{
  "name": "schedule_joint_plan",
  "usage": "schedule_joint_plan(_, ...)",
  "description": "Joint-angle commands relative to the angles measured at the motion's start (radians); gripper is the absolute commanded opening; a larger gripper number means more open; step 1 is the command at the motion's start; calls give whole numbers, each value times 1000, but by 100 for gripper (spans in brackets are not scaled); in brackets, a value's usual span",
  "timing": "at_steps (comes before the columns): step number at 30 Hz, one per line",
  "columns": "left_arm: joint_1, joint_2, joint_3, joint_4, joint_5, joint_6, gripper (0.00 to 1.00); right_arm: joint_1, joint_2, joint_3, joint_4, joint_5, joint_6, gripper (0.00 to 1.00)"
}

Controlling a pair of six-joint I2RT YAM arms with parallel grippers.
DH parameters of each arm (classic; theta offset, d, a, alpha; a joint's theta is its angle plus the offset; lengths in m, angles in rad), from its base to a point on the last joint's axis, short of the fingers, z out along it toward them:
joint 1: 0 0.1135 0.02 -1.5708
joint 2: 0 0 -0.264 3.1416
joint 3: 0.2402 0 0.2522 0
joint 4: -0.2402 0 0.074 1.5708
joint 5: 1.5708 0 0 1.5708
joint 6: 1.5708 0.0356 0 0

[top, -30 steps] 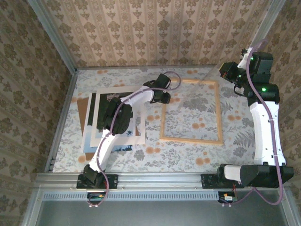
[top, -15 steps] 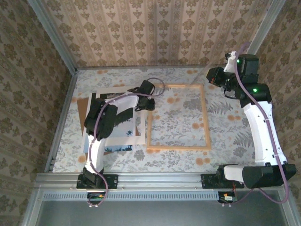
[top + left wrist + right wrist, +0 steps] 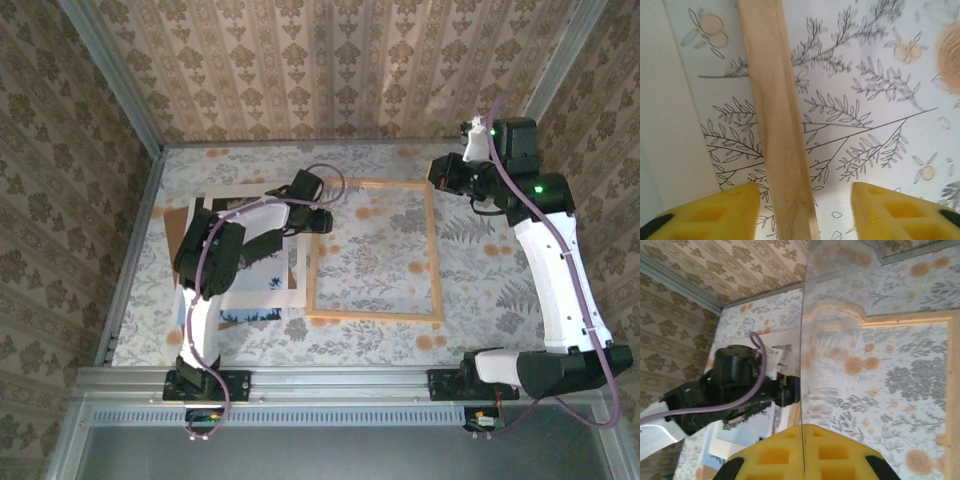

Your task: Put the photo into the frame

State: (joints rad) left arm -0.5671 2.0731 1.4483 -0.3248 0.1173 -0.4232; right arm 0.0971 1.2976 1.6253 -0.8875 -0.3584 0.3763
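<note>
Left pincer (image 3: 805,205), elbow folded back, gapes with the frame (image 3: 775,125) between its fingers; right pincer (image 3: 802,440) clamps a clear pane (image 3: 835,365); frame slid leftward.

Pale wood frame (image 3: 777,125), grey-leaf tablecloth (image 3: 480,270) with orange blooms, beige damask wallpaper (image 3: 330,70), yellow claw pads (image 3: 710,210), clear pane (image 3: 832,340)

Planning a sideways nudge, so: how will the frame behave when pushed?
The frame is thin wood moulding lying flat: probably light and easy to slide. Pushed at one rail, it would likely pivot rather than travel straight.
</note>
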Motion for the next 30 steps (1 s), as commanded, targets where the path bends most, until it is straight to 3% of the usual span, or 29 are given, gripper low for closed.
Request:
schedule_joint_plan(1,47,-113,-52,99,71,-76,60,41,17,64,-88,87,-57,0)
schedule_joint_plan(7,160,-311,-230,254,146,-188,67,168,86,144,-82,93,-37,0)
schedule_joint_plan(13,267,-500,-362,245,99,-176,69,298,169,202,-16,17,12,0)
schedule_joint_plan(17,317,-572,-412,222,56,-145,69,329,170,182,52,-57,80,0)
schedule_joint_plan(20,338,-617,-441,202,19,-122,69,315,124,52,145,-80,169,0)
schedule_joint_plan(25,342,-658,-479,195,-9,-99,70,192,34,-321,361,-163,369,0)
schedule_joint_plan(30,341,-660,-496,204,-8,-97,70,133,33,-559,519,-182,460,0)
